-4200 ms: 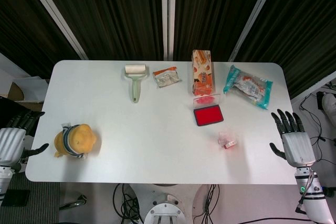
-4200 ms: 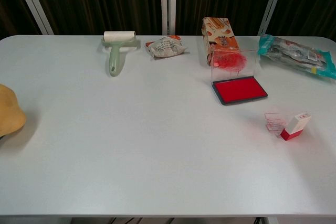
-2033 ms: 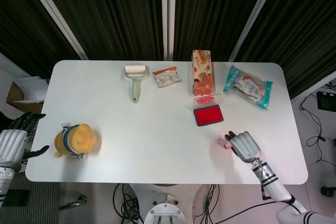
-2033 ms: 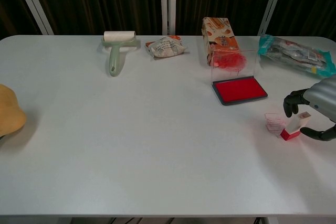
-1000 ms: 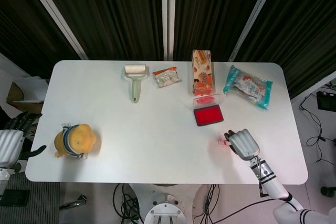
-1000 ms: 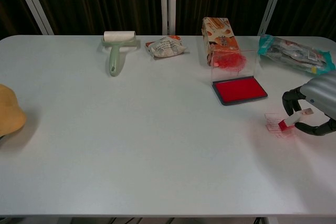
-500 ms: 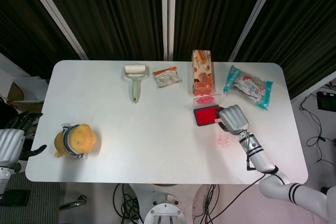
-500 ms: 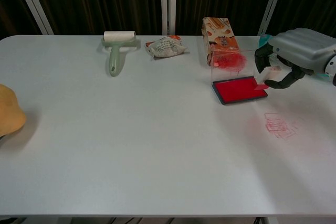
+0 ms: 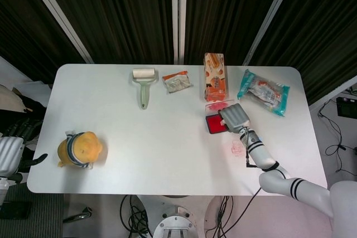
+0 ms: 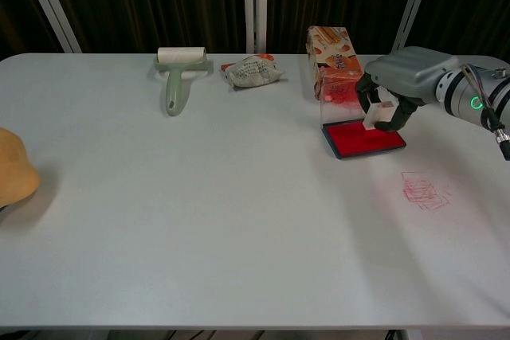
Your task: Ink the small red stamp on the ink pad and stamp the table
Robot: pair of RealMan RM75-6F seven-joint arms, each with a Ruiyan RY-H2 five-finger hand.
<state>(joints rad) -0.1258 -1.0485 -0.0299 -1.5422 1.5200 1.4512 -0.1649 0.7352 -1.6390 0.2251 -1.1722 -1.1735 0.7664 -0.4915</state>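
Since half a second ago, the right hand has moved left and now sits over the ink pad in the right part of the chest view. Its fingers grip the small red stamp, which is upright with its lower end at the red surface; contact I cannot tell. Faint red marks lie on the counter below right of the pad. An orange box stands just behind. The left hand rests open at the lower left edge of the head view.
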